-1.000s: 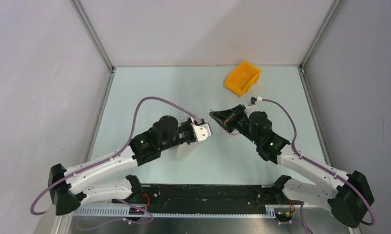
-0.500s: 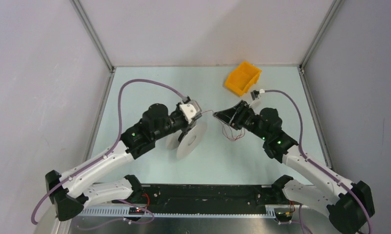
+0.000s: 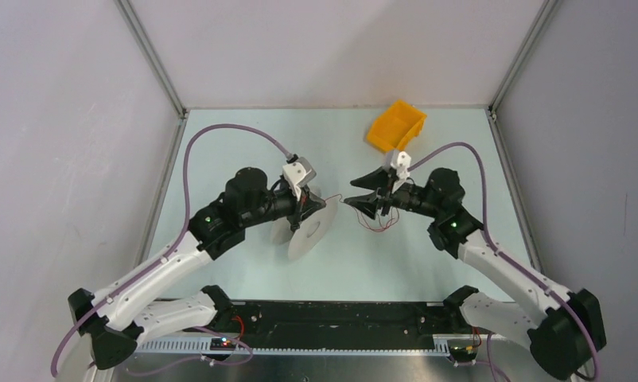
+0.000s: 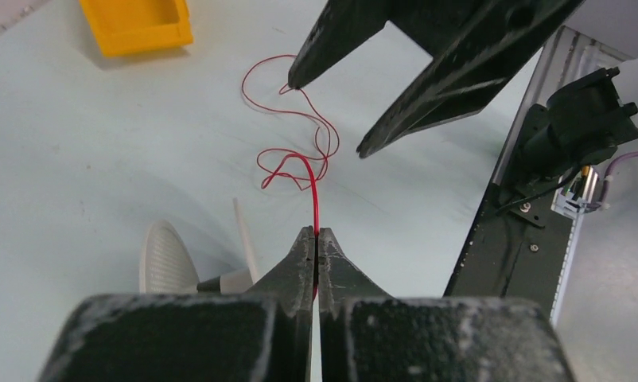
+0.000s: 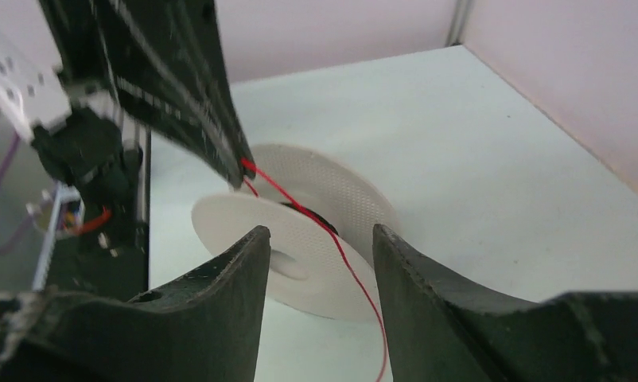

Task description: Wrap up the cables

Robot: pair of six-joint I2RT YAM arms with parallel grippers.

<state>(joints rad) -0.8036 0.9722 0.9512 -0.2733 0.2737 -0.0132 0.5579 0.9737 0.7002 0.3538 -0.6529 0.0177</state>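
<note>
The cables are one hair-thin red wire [image 4: 300,151] lying in loose loops on the table [image 3: 220,159] and running up to my left gripper [image 4: 316,232]. That gripper is shut on the wire's end and hangs just above a white spool [image 3: 314,231]. My right gripper [image 3: 355,195] faces it from the right, open, fingers spread. The wire [image 5: 332,231] passes between its jaws untouched, running from the left gripper's tip [image 5: 240,171] across the spool [image 5: 244,219]. The wire's loops [image 3: 379,223] lie below the right gripper.
A yellow bin [image 3: 395,127] stands at the back right of the table. Metal frame posts and grey walls close in the table on three sides. A black rail [image 3: 340,314] with the arm bases runs along the near edge.
My left gripper has shut on the wire and turned beside the spool. The right gripper has opened, let the wire go and turned to face left.
</note>
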